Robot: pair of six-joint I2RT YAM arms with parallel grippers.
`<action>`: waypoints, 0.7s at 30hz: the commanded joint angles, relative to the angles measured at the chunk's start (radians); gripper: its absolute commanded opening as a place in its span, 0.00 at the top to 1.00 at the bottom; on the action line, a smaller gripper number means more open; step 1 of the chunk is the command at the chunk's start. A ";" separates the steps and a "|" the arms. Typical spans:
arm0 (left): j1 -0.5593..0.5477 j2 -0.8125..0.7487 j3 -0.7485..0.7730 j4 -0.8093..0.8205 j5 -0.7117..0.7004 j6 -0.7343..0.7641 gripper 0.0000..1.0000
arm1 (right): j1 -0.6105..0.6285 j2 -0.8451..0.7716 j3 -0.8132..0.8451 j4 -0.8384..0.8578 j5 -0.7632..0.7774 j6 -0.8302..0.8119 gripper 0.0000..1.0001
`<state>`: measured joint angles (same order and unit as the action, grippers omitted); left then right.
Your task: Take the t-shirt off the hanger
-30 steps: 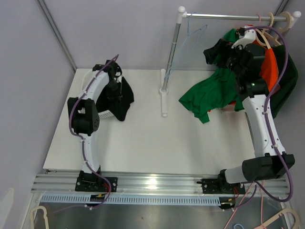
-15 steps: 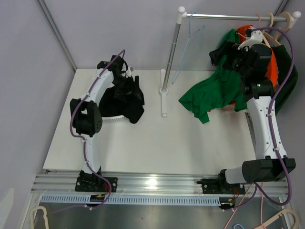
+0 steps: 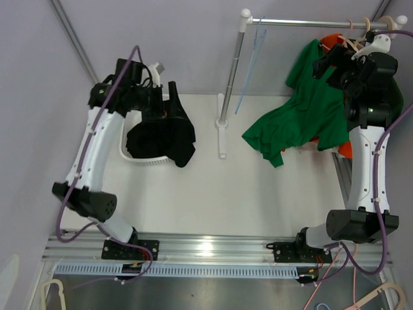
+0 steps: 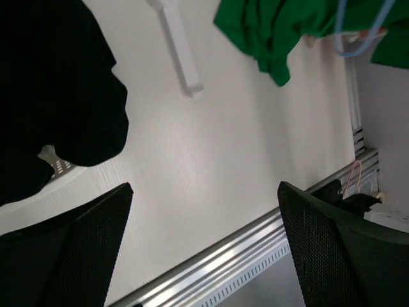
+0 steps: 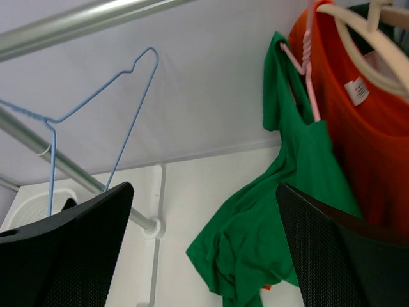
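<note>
A green t-shirt (image 3: 303,116) hangs by one shoulder from a pink hanger (image 5: 307,70) on the rail (image 3: 310,22). Its lower part is bunched on the table (image 5: 255,256). My right gripper (image 3: 326,64) is up beside that shirt's top, open and holding nothing (image 5: 204,188). A black t-shirt (image 3: 164,135) lies draped over a white basket (image 3: 145,161) at the left. Above and behind it my left gripper (image 3: 169,103) stands open with nothing between its fingers (image 4: 204,192). An empty blue wire hanger (image 3: 250,64) hangs at the rail's left end.
The rack's post (image 3: 232,71) rises from a white base (image 3: 222,139) at the middle of the table's back. An orange t-shirt (image 5: 364,141) on a cream hanger (image 5: 364,38) and a dark green garment (image 3: 393,110) hang right of the green one.
My left gripper opened, let go of the black t-shirt and rose. The shirt stays in the basket. My right gripper drew back to the right and widened.
</note>
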<state>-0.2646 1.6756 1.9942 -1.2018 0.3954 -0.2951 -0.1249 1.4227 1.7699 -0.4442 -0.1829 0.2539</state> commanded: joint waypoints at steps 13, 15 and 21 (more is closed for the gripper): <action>-0.004 -1.053 -0.868 1.087 -0.289 -0.283 0.01 | -0.022 0.228 0.259 0.033 0.103 -0.116 0.02; -0.004 -1.073 -0.830 1.046 -0.287 -0.270 0.00 | -0.022 0.255 0.267 0.059 0.103 -0.117 0.02; -0.004 -1.038 -0.710 0.930 -0.282 -0.153 0.00 | -0.025 0.355 0.341 0.067 0.134 -0.156 0.05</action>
<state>-0.2661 0.6090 1.2369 -0.2878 0.1303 -0.4862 -0.1425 1.7329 2.0365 -0.4133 -0.0807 0.1387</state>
